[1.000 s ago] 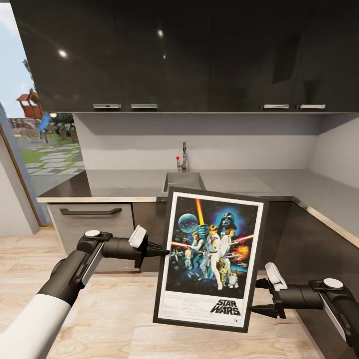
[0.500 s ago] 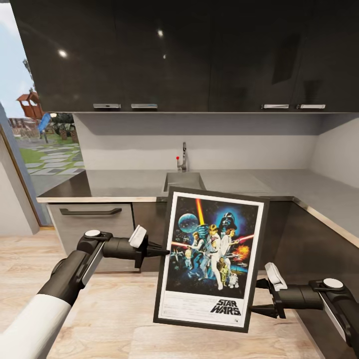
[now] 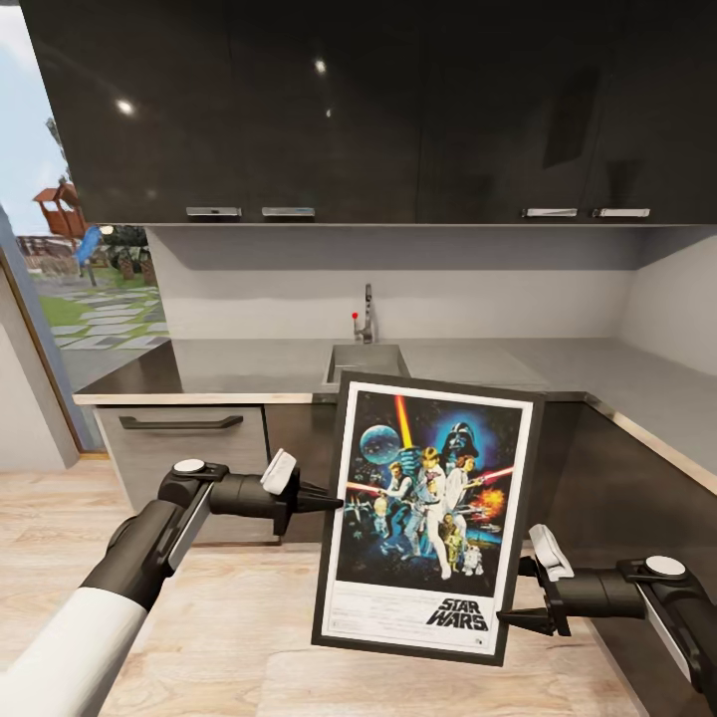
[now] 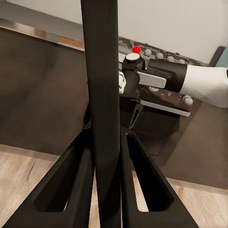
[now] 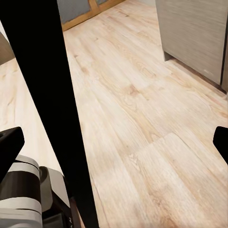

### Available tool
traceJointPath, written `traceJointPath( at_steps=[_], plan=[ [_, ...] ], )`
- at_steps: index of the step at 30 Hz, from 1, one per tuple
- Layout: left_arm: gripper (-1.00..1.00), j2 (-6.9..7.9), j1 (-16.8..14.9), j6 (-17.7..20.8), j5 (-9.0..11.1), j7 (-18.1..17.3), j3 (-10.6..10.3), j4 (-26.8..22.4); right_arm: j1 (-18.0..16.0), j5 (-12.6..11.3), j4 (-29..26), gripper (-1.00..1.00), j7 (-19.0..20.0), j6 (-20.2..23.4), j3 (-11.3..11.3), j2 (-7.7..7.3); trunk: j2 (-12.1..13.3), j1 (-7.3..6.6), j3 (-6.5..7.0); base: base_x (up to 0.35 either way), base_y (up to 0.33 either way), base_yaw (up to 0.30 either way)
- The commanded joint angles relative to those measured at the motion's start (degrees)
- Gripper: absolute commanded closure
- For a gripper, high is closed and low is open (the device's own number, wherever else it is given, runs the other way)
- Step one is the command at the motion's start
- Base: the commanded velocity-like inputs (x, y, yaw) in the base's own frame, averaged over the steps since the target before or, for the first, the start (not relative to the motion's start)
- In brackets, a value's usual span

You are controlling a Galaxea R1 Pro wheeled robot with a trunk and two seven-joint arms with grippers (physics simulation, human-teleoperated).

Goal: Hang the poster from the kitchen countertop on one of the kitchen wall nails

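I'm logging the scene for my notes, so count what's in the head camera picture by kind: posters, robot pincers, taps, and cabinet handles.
Posters: 1, the poster
Pincers: 2, left pincer and right pincer
Taps: 1, the tap
Cabinet handles: 5, four silver upper handles and one dark drawer handle
Total: 9
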Motion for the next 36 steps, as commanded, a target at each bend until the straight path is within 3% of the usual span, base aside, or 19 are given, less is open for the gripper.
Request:
traceJointPath(
  at_steps=[1, 36],
  plan=[
    [1.00, 0.06, 0.0, 0.4, 0.3, 0.1, -0.1, 0.0, 0.0, 0.0, 0.0, -1.00, 0.2, 0.6, 0.0, 0.00, 0.0, 0.00, -0.07, 0.000, 0.000, 0.000],
    [1.00, 0.21, -0.1, 0.4, 0.3, 0.0, 0.1, 0.3, 0.0, 0.0, 0.0, -1.00, 0.2, 0.6, 0.0, 0.00, 0.0, 0.00, -0.07, 0.000, 0.000, 0.000]
  ],
)
